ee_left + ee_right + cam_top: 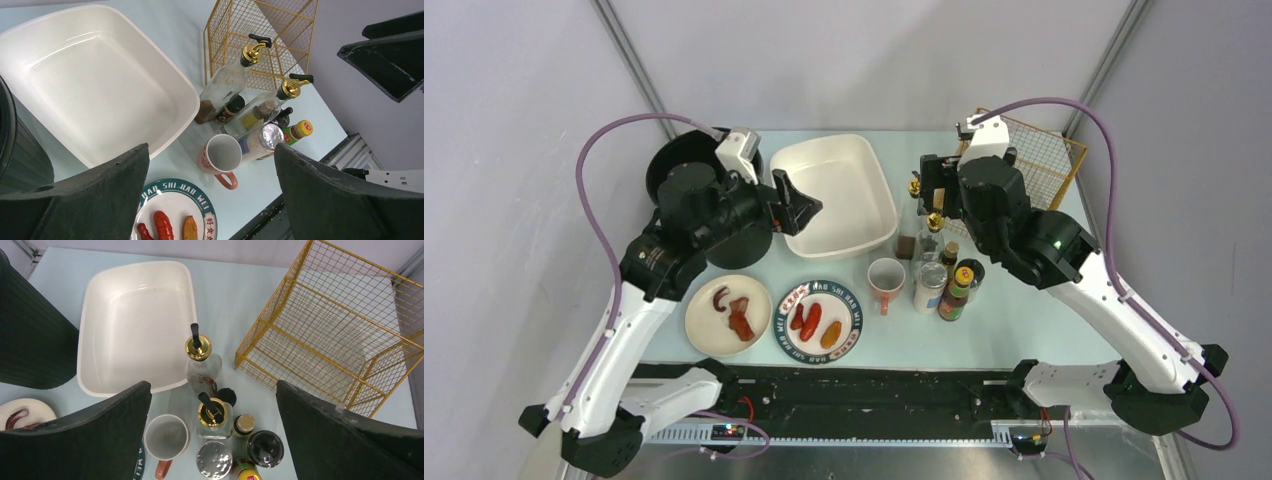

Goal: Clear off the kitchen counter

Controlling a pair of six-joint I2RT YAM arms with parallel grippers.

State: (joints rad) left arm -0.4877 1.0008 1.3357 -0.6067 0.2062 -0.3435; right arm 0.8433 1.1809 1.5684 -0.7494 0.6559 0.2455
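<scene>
The pale mint-green kitchen counter (pixel 994 335) carries a cream plate (pixel 702 325) with brown food, a patterned plate (pixel 856 320) with red and orange pieces, a pink-handled mug (pixel 885 280) and a cluster of bottles and jars (pixel 944 280). My left gripper (pixel 799 205) is open and empty, hovering over the near left edge of the white tub (pixel 834 190). In the left wrist view its fingers frame the mug (pixel 220 155). My right gripper (pixel 934 185) is open and empty above the bottles. In the right wrist view it (pixel 214 435) frames two gold-capped pour bottles (pixel 202 365).
A yellow wire basket (pixel 1044 160) stands at the back right, also in the right wrist view (pixel 330 325). A black ribbed bin (pixel 679 160) sits at the back left beside the tub. A black rail (pixel 874 385) runs along the counter's front edge.
</scene>
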